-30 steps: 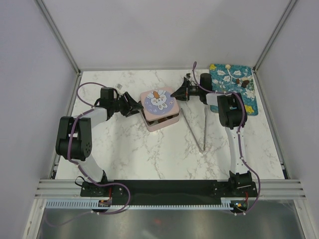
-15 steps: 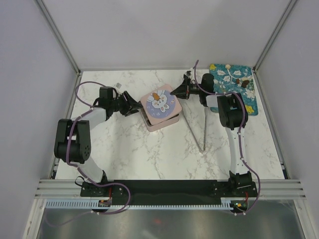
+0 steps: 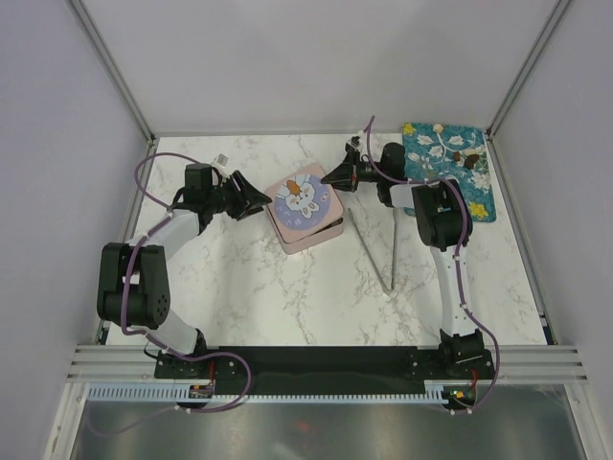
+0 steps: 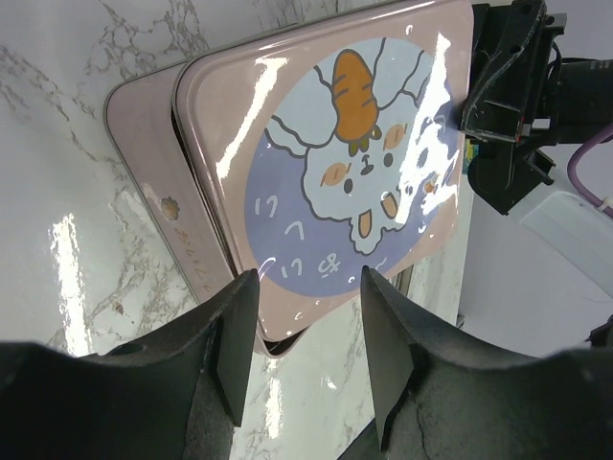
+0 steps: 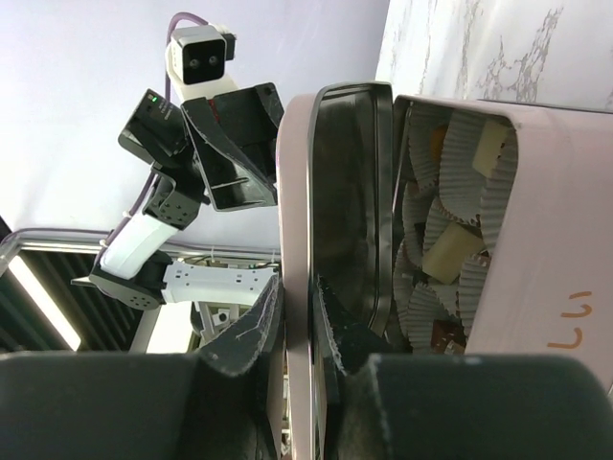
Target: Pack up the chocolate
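The pink tin (image 3: 313, 234) stands mid-table. Its bunny lid (image 3: 303, 197) is tilted over it. My right gripper (image 3: 335, 177) is shut on the lid's right edge; in the right wrist view the lid's edge (image 5: 299, 240) stands between the closed fingers (image 5: 257, 331). Chocolate pieces (image 5: 451, 251) sit in paper cups inside the tin (image 5: 565, 240). My left gripper (image 3: 257, 199) is open at the tin's left side; the lid (image 4: 354, 163) and tin base (image 4: 144, 163) lie beyond its fingertips (image 4: 235, 350).
Long metal tongs (image 3: 381, 247) lie on the marble right of the tin. The blue floral cloth lies at the back right corner. Walls enclose the table on three sides.
My right gripper has moved a little left and tipped the lid's right edge up. My left arm has stretched out, its gripper staying at the tin's left side.
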Robot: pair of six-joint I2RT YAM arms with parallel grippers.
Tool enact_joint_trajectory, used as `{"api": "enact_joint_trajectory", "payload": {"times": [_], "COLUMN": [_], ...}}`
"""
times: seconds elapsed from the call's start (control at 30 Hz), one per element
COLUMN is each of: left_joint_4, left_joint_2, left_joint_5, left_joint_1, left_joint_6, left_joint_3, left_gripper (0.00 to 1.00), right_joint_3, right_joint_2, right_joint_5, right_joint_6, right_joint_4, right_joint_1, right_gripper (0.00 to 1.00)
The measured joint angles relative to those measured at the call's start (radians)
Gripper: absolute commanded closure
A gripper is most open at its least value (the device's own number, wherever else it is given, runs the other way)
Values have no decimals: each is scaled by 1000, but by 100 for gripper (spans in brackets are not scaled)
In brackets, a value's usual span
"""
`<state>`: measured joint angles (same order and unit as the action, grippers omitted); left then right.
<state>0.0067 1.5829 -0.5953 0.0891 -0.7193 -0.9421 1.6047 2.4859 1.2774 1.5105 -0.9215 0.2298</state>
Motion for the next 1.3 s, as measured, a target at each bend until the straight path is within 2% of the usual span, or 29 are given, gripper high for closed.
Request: {"api": "enact_joint_trajectory", "payload": {"times": [0.63, 1.0, 1.3], "left_joint_4": [-9, -26, -5], "left_joint_2": [-14, -119, -93], "left_joint_5": [14, 19, 5], "left_joint_1": [-2, -30, -35], "left_joint_6": [2, 2, 1], "left_joint_3": [21, 84, 98], "left_gripper": [46, 46, 46], "right_joint_3": [-20, -29, -45], "right_joint_2": [-103, -103, -93], "right_joint_5": [-26, -37, -37], "right_joint_6": [64, 156, 200], "right_joint_4": [-48, -146, -206], "right_joint_1": [-6, 72, 69], "right_gripper": [100, 100, 100]}}
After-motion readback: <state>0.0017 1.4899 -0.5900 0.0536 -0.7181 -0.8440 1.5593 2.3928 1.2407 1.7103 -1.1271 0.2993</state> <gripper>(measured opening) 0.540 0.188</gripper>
